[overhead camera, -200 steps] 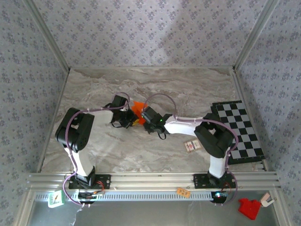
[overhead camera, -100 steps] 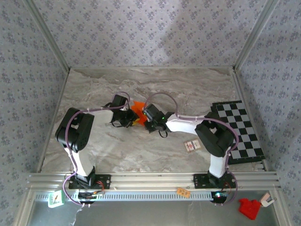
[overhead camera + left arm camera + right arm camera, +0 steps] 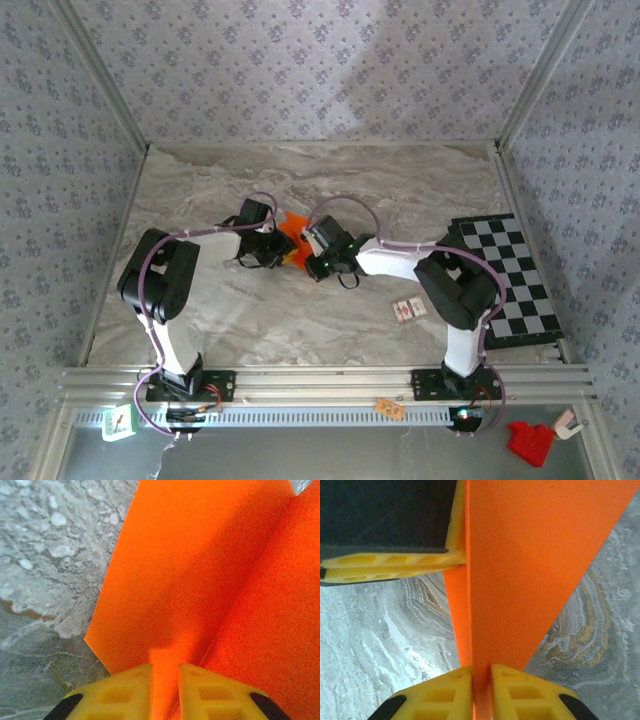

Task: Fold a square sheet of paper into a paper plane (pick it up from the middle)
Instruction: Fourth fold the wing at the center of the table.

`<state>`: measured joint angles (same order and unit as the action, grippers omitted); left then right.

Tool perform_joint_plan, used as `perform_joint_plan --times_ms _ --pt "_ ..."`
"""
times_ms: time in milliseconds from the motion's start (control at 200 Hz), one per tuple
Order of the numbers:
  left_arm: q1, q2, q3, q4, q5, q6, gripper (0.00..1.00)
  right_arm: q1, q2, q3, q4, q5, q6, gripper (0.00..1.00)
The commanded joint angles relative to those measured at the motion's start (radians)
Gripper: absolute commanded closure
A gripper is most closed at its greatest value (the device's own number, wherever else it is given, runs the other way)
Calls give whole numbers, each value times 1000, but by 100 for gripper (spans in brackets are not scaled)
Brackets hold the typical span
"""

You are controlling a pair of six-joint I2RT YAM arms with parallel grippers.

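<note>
1. In the overhead view, the right gripper (image 3: 481, 672) has stayed close to the left gripper (image 3: 165, 672) over the last second. The two wrists now sit almost touching near the middle of the marble tabletop (image 3: 400, 190).
2. The left gripper's yellow fingers are pressed nearly together, pinching the square sheet of paper (image 3: 200, 570) right beside a raised crease.
3. The right gripper is likewise squeezed onto a narrow folded ridge of the same orange paper. Its wrist view also shows the other gripper's fingers clamping the sheet's edge at the upper left.
4. The sheet hangs between the two grippers, already creased, one side running off at a slant. It seems lifted off the marble, though from above I cannot tell whether any corner still touches.
5. Keeping the gap small probably slackens the paper so that a fold can be set. The plane looks only partly formed, with no narrow dart yet.
</note>
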<state>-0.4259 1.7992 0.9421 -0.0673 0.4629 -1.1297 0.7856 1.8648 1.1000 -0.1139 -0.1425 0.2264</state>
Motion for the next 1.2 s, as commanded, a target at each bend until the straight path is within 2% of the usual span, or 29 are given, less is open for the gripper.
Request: perform_joint_plan --times_ms 0,165,465,780,880,1054,1194 --pt "2 -3 22 -34 -1 36 80 -20 20 -15 15 -92 -19 83" --pt "13 0 28 -41 2 61 81 -44 26 -10 0 -135 -55 83" --pt "30 15 65 -55 41 108 81 -70 22 28 -85 -149 -168 83" --pt "29 62 68 -82 37 104 85 -83 15 32 -97 -129 -202 82" --pt "23 75 74 -99 25 100 85 -77 0 17 -78 -82 -189 80" --pt "12 85 74 -131 -6 88 86 -41 -68 -32 -18 75 -120 64" --pt "7 87 74 -153 -17 84 86 12 -115 -77 30 208 -64 56"
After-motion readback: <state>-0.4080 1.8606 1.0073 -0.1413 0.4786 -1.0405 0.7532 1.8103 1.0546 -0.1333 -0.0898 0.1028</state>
